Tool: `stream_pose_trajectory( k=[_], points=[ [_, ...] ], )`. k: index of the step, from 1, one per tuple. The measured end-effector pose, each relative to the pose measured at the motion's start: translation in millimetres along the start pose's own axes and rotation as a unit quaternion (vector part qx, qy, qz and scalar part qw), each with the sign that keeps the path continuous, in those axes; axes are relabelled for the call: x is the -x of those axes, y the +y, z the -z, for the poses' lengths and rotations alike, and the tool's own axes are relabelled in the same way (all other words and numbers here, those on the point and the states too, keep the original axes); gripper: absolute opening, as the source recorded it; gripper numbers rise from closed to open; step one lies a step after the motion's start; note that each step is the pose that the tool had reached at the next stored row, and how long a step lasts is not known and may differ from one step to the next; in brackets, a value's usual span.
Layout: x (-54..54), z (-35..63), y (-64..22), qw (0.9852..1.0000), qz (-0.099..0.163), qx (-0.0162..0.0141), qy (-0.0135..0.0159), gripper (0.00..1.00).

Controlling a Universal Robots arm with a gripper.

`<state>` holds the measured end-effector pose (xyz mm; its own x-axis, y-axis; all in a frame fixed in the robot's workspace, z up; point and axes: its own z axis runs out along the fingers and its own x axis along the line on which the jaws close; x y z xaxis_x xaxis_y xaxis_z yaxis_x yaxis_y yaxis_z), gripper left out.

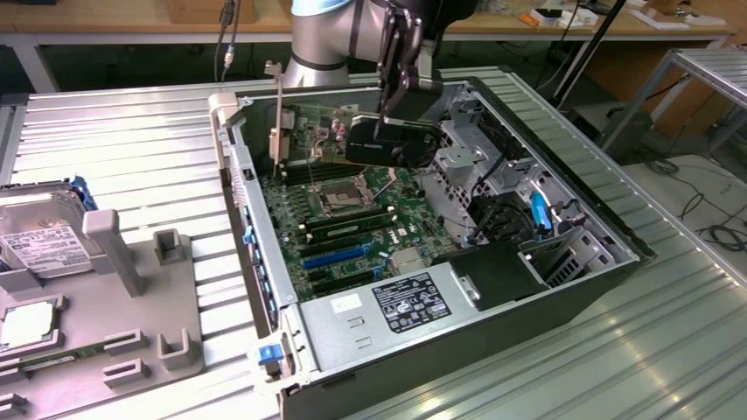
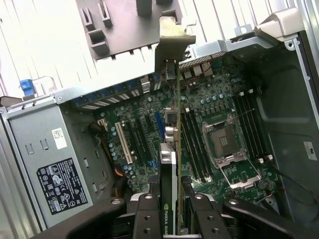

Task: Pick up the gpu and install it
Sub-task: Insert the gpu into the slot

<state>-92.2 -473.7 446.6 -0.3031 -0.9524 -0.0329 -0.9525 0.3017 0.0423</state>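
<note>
You had bright, even overhead light. In the exterior view the ribbed metal table [image 1: 653,350] threw back broad pale glare, while the inside of the computer case [image 1: 467,367] sat dimmer, deepest in shadow by the drive bays. The gpu [image 1: 391,142] read as a dark block there. In the wrist view the table [image 2: 40,45] washed out nearly white; the motherboard [image 2: 219,149] was evenly lit.
</note>
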Motion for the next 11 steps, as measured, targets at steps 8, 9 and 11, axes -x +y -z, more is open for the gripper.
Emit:
stream_pose_trajectory(
  k=[8,9,11],
  points=[
    [0.0,0.0,0.0,0.9996,0.027,0.0009,0.0011,0.27],
    [0.0,0.0,0.0,0.9996,0.030,0.0010,0.0012,0.27],
    [0.0,0.0,0.0,0.9994,0.035,0.0012,0.0015,0.27]
  ],
)
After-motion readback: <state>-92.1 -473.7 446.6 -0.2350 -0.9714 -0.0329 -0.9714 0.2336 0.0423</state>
